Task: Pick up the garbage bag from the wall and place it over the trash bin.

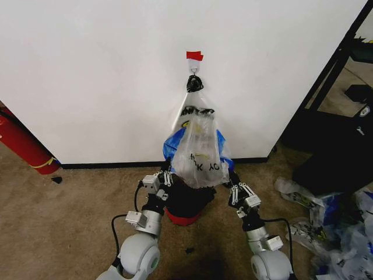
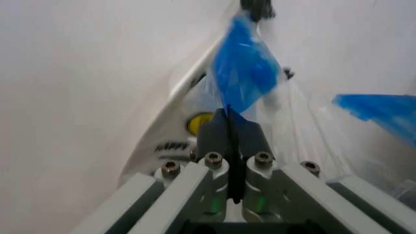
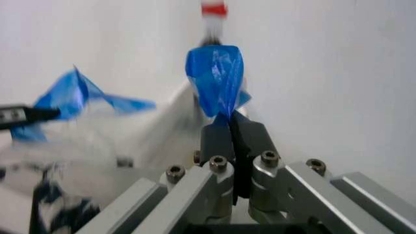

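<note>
Above trash bin [image 1: 185, 204], near wall [image 1: 93, 70]: left claw [image 2: 229, 127] and right claw [image 3: 231, 127] each clenched on garbage bag [image 1: 201, 153] blue rim; flimsy, light, slippery film, best pinched at rim.

white wall [image 1: 105, 76] | black baseboard [image 1: 111, 165] | tan carpet [image 1: 64, 227] | dark shelf frame [image 1: 326, 76]

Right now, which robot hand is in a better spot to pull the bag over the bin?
Neither: left hand and right hand each pinch a blue edge of the garbage bag, either side of the trash bin.
</note>
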{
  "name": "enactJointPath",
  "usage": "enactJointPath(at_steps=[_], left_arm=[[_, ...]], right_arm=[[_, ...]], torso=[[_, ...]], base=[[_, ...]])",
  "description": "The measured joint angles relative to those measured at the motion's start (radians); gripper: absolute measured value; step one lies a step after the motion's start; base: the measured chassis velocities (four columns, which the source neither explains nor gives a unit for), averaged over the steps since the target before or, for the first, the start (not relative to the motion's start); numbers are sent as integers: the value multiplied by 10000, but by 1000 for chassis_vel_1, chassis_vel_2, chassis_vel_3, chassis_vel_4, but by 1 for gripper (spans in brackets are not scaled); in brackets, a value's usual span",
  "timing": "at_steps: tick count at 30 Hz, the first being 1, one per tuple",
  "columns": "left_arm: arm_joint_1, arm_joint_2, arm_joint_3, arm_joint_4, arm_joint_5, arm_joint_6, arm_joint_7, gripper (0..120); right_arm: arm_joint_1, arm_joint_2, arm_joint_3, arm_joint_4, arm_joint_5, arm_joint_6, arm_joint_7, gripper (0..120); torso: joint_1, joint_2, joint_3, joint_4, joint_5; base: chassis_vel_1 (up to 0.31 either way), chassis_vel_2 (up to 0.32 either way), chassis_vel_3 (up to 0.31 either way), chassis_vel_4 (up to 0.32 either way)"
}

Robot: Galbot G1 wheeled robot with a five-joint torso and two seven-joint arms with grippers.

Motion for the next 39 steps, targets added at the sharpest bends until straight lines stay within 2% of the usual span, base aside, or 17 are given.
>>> enactJointPath(at_steps=[4,9,11,12,16,21,25,29,31,33,38,39], left_arm=[[135,70,-95,-584,6,-1,0,0],[612,292,-348,-1716,-20,54,-73,0],[868,416,-417,-2257,-23,271,-256,0],[868,416,-417,-2257,-23,271,-256,0],[1204,733,-517,-3097,-6,976,-860,0],[1368,922,-492,-3435,58,1423,-1070,0],[1324,871,-432,-3206,174,1404,-1076,0],[1278,762,-295,-2439,398,1101,-1059,0],[1266,755,-280,-2345,409,1067,-1055,0],[1127,692,-186,-1677,472,829,-1037,0],[908,559,-3,-640,659,537,-1023,0],[908,559,-3,-640,659,537,-1023,0]], right_arm=[[105,0,-61,556,500,186,-575,0],[82,92,-261,1192,1086,416,-1519,0],[49,149,-369,1349,1300,492,-1949,0],[49,149,-369,1349,1300,492,-1949,0],[0,257,-477,1429,1349,560,-2217,0],[-154,286,-534,1356,1453,652,-2219,0],[-149,276,-475,1025,1452,813,-2269,0],[-33,296,-439,289,1404,1028,-2286,0],[-27,297,-442,238,1397,1038,-2286,0],[57,309,-447,-143,1309,1082,-2282,0],[349,215,-506,-834,1050,1001,-2214,0],[349,215,-506,-834,1050,1001,-2214,0]], torso=[[0,0,0,0,0],[0,0,0,0,-1],[0,0,0,1,0],[0,0,0,1,0],[0,0,0,0,0],[0,0,0,0,0],[0,0,0,-1,0],[1,0,1,0,0],[0,0,1,0,0],[1,-1,1,-1,1],[1,-2,1,-1,0],[1,-2,1,-1,0]], base=[[0,0,0,0],[0,0,0,0],[0,0,0,0],[0,0,0,0],[0,0,0,0],[0,0,0,0],[0,0,0,0],[0,0,0,0],[0,0,0,0],[0,0,0,0],[0,0,0,0],[0,0,0,0]])
